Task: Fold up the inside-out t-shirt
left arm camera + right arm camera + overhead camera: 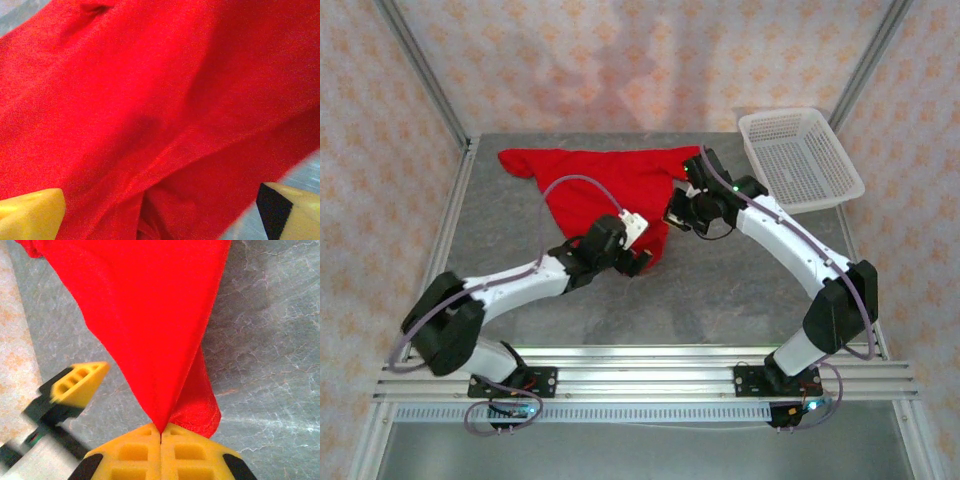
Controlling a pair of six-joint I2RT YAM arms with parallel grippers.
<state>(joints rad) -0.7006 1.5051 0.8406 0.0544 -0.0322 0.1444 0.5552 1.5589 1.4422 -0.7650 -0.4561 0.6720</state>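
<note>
So, top view: the inside-out t-shirt [600,185] lies bunched at the far-middle of the table, with the white basket [800,160] to its right. Right wrist view adds the grip: right gripper [161,431] pinched tight on a fabric peak. Left wrist view: left gripper [160,215] spread wide over red cloth, gripping nothing.

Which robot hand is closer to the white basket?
The right one. The right gripper pinches the red t-shirt just left of the basket in the top view. The left gripper, open over the t-shirt, sits farther left and nearer the arm bases.
</note>
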